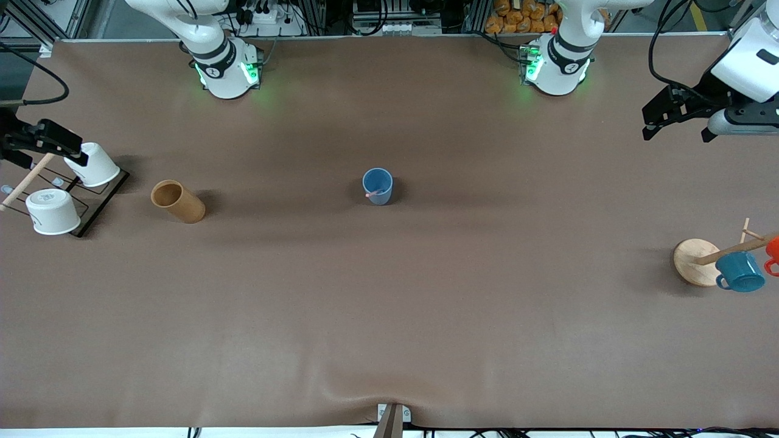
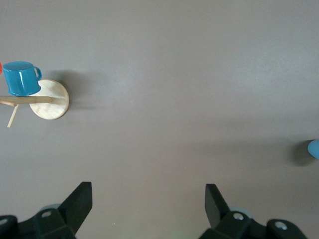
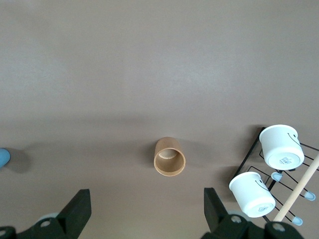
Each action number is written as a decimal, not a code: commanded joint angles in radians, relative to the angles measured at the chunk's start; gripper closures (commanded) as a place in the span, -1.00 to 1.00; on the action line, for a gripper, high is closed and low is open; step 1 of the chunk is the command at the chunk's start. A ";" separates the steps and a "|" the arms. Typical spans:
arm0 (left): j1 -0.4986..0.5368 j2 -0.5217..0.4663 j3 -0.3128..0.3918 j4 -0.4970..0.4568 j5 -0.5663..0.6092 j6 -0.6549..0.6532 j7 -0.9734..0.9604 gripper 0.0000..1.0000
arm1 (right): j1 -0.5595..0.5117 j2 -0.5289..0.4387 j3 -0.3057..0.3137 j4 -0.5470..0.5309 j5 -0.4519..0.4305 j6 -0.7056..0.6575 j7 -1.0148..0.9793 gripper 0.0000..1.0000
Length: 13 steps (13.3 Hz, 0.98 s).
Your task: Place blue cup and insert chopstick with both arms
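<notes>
The blue cup (image 1: 377, 185) stands upright at the middle of the table. The chopstick (image 1: 372, 194) is in it, its pinkish end leaning on the rim nearest the front camera. My left gripper (image 1: 675, 129) is open and empty, up in the air over the left arm's end of the table. In the left wrist view (image 2: 148, 199) it is over bare table, with the cup (image 2: 314, 148) at the frame's edge. My right gripper (image 1: 45, 147) is open and empty above the wire rack; in the right wrist view (image 3: 147, 204) the cup (image 3: 4, 157) is at the edge.
A brown cup (image 1: 178, 201) is beside a black wire rack (image 1: 97, 204) that holds two white cups (image 1: 52, 211) and a wooden dowel. At the left arm's end a wooden mug tree (image 1: 694, 261) carries a teal mug (image 1: 739, 272) and an orange one (image 1: 773, 249).
</notes>
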 commanded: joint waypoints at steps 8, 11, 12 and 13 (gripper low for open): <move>0.015 0.006 0.003 0.012 0.013 -0.025 -0.009 -1.00 | -0.006 0.017 0.005 0.035 -0.003 -0.037 -0.007 -1.00; 0.012 0.026 0.003 0.042 0.013 -0.025 -0.012 -1.00 | -0.010 0.017 0.005 0.035 -0.003 -0.041 -0.009 -1.00; 0.012 0.026 0.003 0.041 0.013 -0.025 -0.013 -1.00 | -0.013 0.017 0.007 0.035 -0.003 -0.043 -0.009 -1.00; 0.012 0.026 0.003 0.041 0.012 -0.025 -0.012 -1.00 | -0.013 0.017 0.007 0.035 -0.003 -0.043 -0.009 -1.00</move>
